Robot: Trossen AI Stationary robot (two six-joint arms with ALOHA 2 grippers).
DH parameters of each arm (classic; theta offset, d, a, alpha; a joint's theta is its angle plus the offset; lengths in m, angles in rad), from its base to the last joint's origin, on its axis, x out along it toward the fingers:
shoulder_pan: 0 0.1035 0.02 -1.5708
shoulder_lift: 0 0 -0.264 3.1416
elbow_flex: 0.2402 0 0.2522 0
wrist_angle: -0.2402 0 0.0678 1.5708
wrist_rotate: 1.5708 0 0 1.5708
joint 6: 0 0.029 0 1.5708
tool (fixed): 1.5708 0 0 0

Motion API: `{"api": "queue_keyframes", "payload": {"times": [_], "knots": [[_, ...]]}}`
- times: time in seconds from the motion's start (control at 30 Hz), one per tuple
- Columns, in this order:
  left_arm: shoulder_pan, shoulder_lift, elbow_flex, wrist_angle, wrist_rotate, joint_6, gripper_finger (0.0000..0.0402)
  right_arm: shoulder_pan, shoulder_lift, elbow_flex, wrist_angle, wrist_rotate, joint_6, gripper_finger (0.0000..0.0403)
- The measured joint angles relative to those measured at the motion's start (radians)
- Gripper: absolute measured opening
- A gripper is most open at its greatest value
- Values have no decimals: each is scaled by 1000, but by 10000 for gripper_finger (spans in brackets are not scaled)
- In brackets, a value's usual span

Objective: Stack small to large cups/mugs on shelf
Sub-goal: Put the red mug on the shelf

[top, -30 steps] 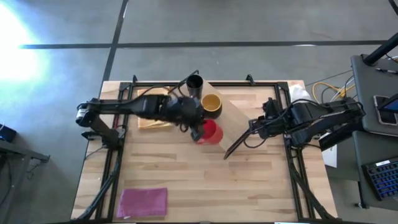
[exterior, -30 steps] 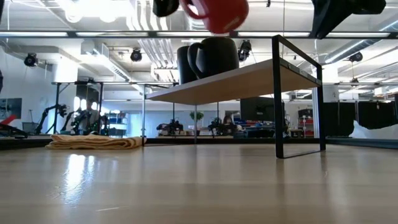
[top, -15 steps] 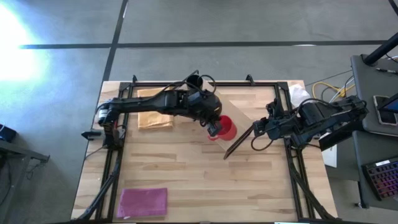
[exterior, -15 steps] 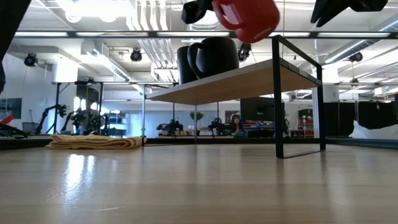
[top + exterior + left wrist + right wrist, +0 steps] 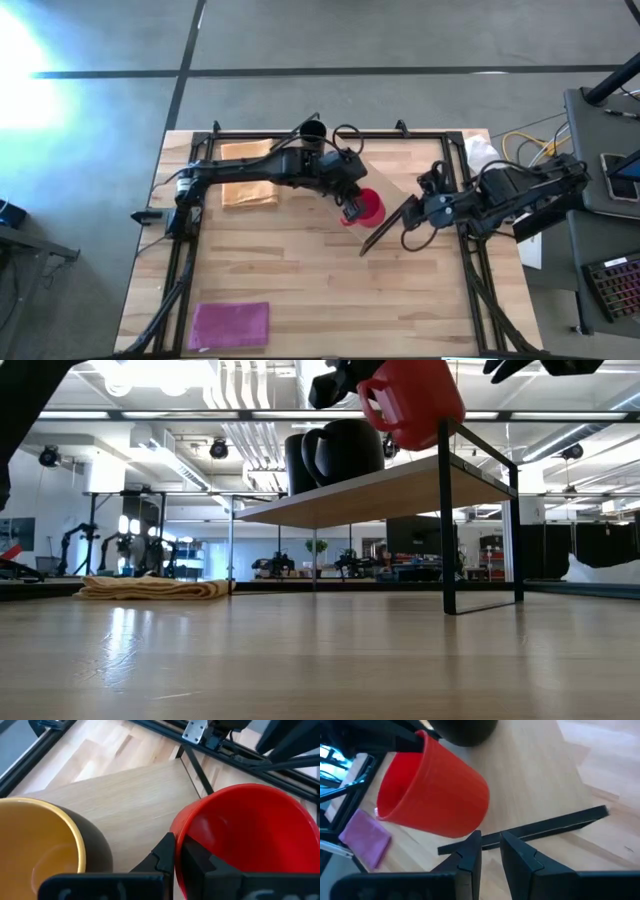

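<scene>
The left gripper (image 5: 352, 206) holds the red mug (image 5: 366, 208) by its rim, one finger inside and one outside, closed tight on the wall. The mug hangs in the air above the near end of the shelf (image 5: 400, 485), tilted, not touching the board. On the shelf stand the black cup (image 5: 298, 463) and the dark mug with the yellow inside (image 5: 45, 845), side by side and near each other. The right gripper (image 5: 490, 851) waits just beside the shelf's end frame (image 5: 545, 827), its fingers nearly together with a narrow gap and nothing between them. A folded tan cloth (image 5: 248, 187) lies left of the shelf, a purple mat (image 5: 230, 324) at the table's front edge. No readable writing or label shows on any cup.
</scene>
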Motion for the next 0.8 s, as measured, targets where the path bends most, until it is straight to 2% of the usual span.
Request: {"api": "queue_keyframes", "payload": {"times": [0.3, 0.47, 0.8], "knots": [[4, 3, -4, 14, -28, -2, 0, 4, 21, 0, 33, -12, -10, 63], [6, 3, -4, 23, -27, -3, 6, 9, 31, -1, 90, -7, -56, 64], [16, 8, -21, 31, -15, -5, 17, 8, 67, -7, 99, -4, -41, 64]]}}
